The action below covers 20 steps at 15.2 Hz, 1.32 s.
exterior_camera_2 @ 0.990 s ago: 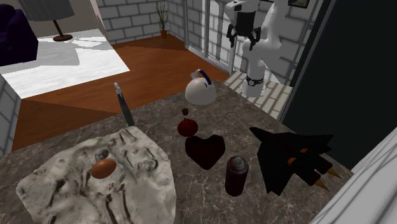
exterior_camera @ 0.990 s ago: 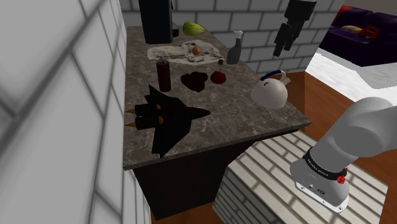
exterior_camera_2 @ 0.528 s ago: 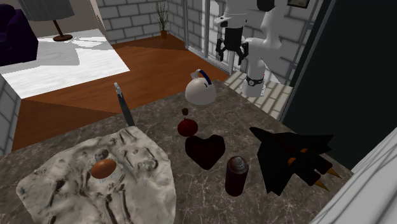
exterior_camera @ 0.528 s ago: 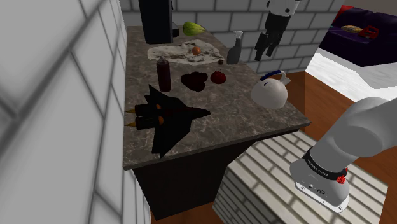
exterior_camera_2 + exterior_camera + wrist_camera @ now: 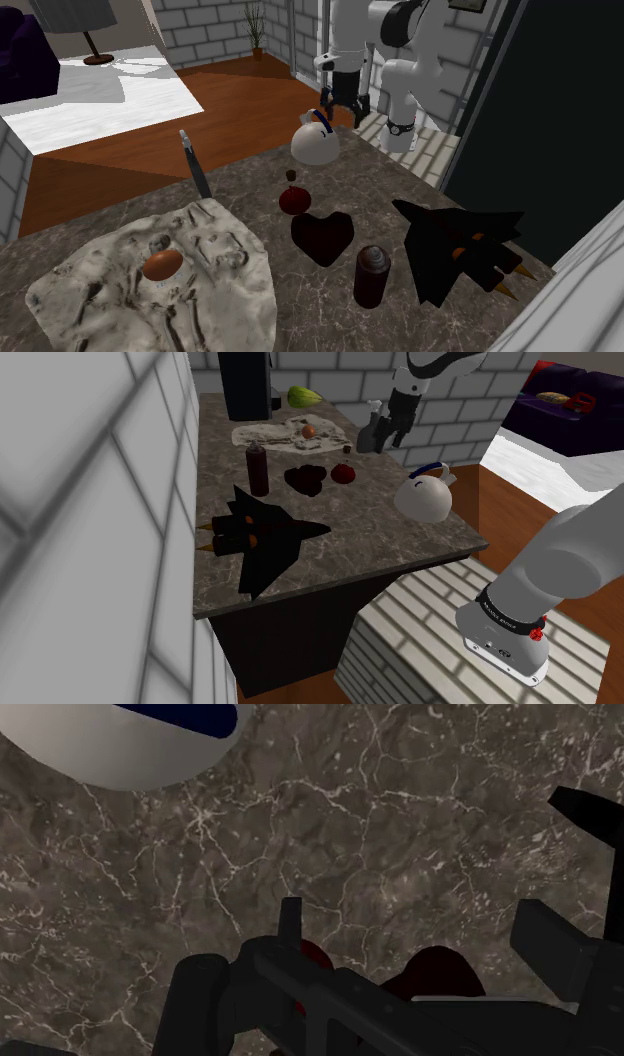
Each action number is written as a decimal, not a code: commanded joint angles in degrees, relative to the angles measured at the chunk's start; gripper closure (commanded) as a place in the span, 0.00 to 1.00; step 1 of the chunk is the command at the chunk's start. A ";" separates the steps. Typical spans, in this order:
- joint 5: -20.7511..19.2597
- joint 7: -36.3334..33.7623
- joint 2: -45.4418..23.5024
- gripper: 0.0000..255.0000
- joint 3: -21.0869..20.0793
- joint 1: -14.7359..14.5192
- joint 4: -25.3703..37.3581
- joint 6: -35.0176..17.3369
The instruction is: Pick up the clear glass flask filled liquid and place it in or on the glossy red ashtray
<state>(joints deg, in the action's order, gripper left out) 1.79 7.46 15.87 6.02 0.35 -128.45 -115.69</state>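
Grey brick walls (image 5: 80, 502), wooden floor (image 5: 230, 100), dark marble counter (image 5: 380, 542)

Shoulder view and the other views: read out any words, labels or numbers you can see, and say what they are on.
Band low on the arm: white lettering, too small to read.
Nothing on the counter carries readable text.

kettle (image 5: 110, 744): cut by frame edge | flask (image 5: 291, 916): body mostly hidden | ashtray (image 5: 440, 966): lower part hidden
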 commanded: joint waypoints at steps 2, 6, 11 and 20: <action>1.30 0.37 -6.55 0.00 0.56 -0.04 3.22 -4.05; 3.40 1.33 -14.91 0.00 1.27 0.19 8.32 -8.09; 6.47 2.64 -25.56 0.00 1.63 0.98 16.45 -11.50; 9.04 3.75 -34.71 0.00 1.17 1.74 21.34 -16.25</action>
<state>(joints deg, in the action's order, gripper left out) 10.70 11.15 -18.34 7.25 2.09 -107.10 -131.38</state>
